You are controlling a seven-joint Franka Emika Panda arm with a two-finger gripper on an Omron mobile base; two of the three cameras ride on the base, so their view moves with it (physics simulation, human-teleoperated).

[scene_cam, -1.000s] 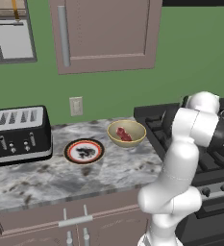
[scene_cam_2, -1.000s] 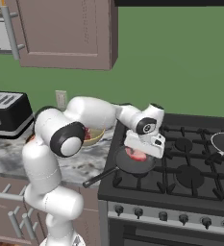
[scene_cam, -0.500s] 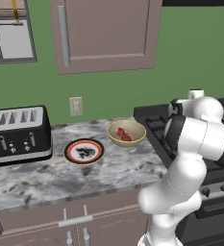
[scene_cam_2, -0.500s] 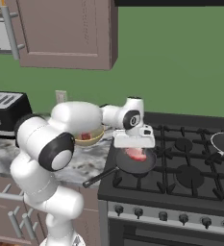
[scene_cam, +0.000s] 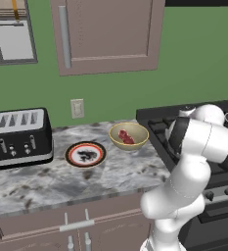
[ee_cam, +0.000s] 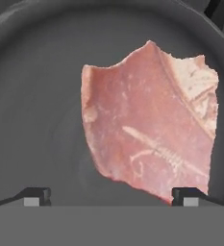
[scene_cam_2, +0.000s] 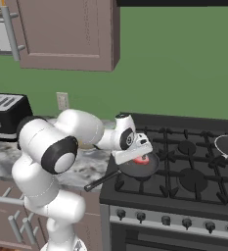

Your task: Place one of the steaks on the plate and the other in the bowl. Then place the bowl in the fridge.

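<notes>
Two steaks lie apart: a deep red one (scene_cam: 126, 137) sits inside the tan bowl (scene_cam: 128, 136) on the bench (scene_cam: 47, 181), and a paler pink one (ee_cam: 149, 122) lies flat in a black frying pan (scene_cam_2: 137, 166) on the front left burner of the stove (scene_cam_2: 184, 166). In the hand view this pink slab is a rough, uneven polygon whose long axis runs from the upper left toward the lower right of that picture, with a whitish, streaked strip along its right edge and a pointed corner at the top. The tool (ee_cam: 111, 194) hangs directly over it with its jaws spread wide, gripping nothing; one dark tip (ee_cam: 36, 194) stands left of the meat over bare pan, the other at the slab's lower right corner. In the right base view the tool (scene_cam_2: 135, 156) is low over the pan, whose handle points toward the front left. The plate (scene_cam: 85, 154) with its red-orange rim rests on the bench just left of the bowl, between it and a black toaster (scene_cam: 20, 137).
</notes>
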